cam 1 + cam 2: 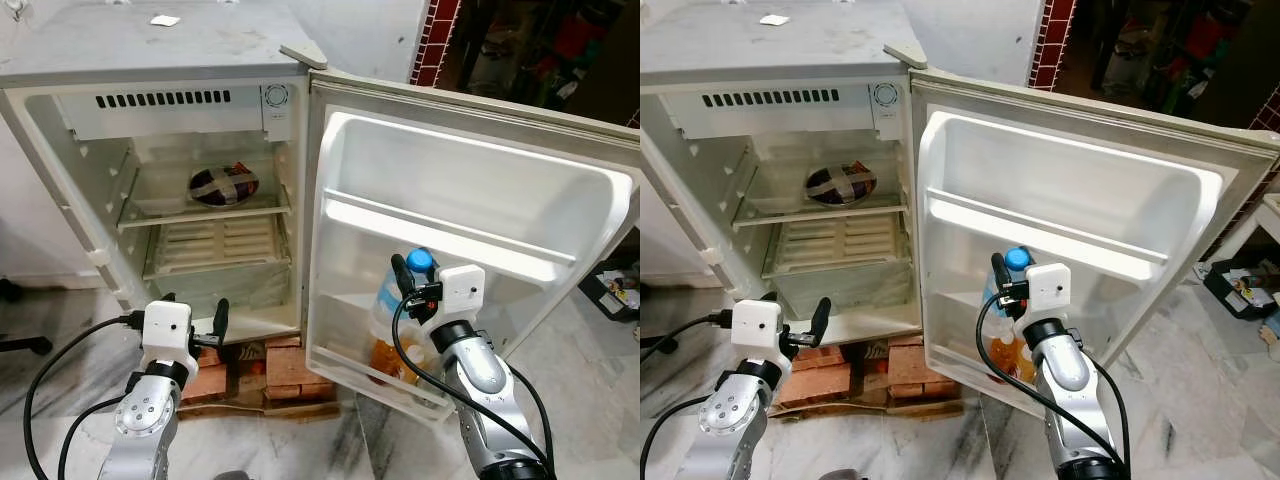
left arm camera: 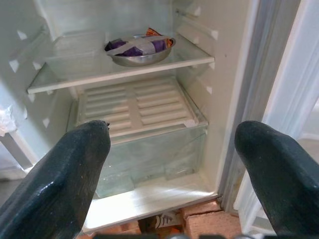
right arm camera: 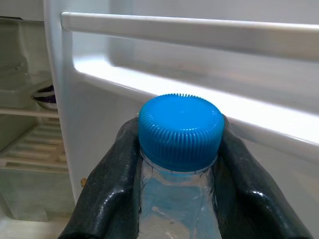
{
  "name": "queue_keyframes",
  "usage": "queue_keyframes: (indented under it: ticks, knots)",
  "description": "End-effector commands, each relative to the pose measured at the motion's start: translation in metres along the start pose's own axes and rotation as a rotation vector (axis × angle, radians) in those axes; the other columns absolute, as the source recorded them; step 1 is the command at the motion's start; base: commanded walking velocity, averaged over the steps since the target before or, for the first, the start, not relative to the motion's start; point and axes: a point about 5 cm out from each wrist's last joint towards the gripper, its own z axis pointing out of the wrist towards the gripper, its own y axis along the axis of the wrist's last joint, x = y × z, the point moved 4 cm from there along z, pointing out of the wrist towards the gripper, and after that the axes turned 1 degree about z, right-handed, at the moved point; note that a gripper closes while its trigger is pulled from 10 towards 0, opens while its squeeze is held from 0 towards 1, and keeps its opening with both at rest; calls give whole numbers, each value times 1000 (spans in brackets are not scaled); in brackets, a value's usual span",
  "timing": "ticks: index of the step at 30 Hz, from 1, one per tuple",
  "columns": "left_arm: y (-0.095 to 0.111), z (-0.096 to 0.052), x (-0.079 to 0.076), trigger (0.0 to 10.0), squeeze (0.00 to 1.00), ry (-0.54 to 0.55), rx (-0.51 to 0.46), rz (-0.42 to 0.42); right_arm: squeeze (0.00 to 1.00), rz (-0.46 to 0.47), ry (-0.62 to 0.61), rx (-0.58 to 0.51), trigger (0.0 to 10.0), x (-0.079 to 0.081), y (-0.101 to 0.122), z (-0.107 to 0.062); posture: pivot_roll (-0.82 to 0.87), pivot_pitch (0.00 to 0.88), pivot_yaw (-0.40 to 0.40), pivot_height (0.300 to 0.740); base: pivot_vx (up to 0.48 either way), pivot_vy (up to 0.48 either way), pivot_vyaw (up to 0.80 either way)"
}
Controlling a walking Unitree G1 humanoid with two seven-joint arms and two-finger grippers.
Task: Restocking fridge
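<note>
The right gripper clamped its fingers on the water bottle; the left gripper's fingers stood apart. Held only at the neck, the bottle could swing and catch the door shelf.

The bowl contents (wrapped, purple) are too small to identify.

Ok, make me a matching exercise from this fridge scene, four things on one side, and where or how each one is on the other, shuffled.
Things:
1. water bottle
2. steel bowl
3. left gripper
4. bricks

Descriptions:
A. open, facing the fridge compartment
B. on the upper glass shelf
C. under the fridge
D. gripped below its blue cap by the right gripper, at the door's lower shelf

Pairs: 1-D, 2-B, 3-A, 4-C
</note>
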Motion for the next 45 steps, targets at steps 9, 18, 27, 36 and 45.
queue_keyframes:
  ticks: [9,18,27,36,45]
  knots:
    - [-2,1,-1,10000,0,-3,13,6,0,21,41,-26,10000,4,7,2,21,0,-32,626,0,0,0]
    - [-3,2,-1,10000,0,1,18,3,0,19,61,-26,10000,8,7,4,23,0,-33,621,0,0,0]
    - [-4,2,2,10000,0,21,22,7,0,15,69,-29,10000,9,8,6,22,0,-32,621,0,0,0]
    - [-4,3,4,10000,0,19,21,19,0,12,77,-31,10000,10,8,7,17,0,-29,621,0,0,0]
    - [-6,3,3,10000,0,14,26,20,0,-2,93,-42,10000,12,11,10,19,0,-31,621,0,0,0]
